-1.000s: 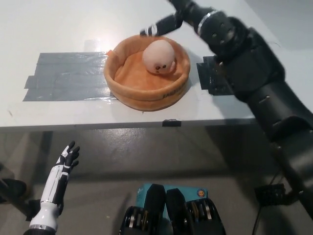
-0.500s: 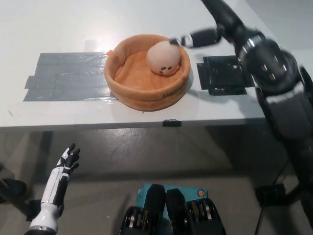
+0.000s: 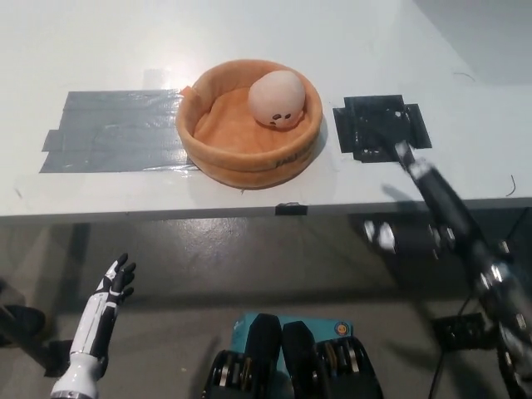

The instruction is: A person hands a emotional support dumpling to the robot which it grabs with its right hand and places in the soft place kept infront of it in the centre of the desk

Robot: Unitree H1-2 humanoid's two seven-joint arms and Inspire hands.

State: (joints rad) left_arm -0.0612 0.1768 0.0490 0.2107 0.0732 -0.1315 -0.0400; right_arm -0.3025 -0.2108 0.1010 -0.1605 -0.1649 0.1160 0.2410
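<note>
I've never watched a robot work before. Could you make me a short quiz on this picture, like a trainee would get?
1. True or false: the dumpling plush lies inside the orange plush basket.
2. Which hand hangs below the desk edge at lower left with its fingers spread? A) white left hand B) black right hand
3. Fill in: to the basket's left, strips of ____ tape are stuck on the white desk.

Key: 1 true; 2 A; 3 grey. The right hand is motion-blurred, so its fingers cannot be read.

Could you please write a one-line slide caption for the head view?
Pale plush dumpling resting inside orange soft basket on white desk.
</note>
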